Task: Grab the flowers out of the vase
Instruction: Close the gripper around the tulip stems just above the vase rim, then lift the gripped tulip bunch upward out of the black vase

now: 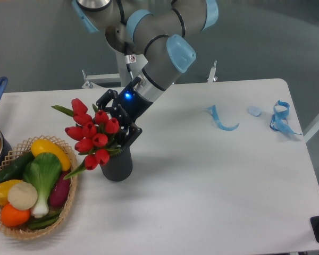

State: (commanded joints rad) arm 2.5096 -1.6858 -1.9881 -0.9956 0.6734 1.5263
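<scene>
Basket [69, 204] cropped; gripper [117, 125] behind flowers [93, 135]

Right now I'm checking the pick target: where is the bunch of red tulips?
The red tulips lean out of the dark ribbed vase, left of table centre, between the wicker basket and the black gripper.

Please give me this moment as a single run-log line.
claw: at stems above vase, closure unclear | red tulip bunch: in short dark ribbed vase, leaning left | wicker vegetable basket: left of vase

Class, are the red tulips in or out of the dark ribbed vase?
In: the red tulips lean left, stems entering the dark ribbed vase.
</scene>
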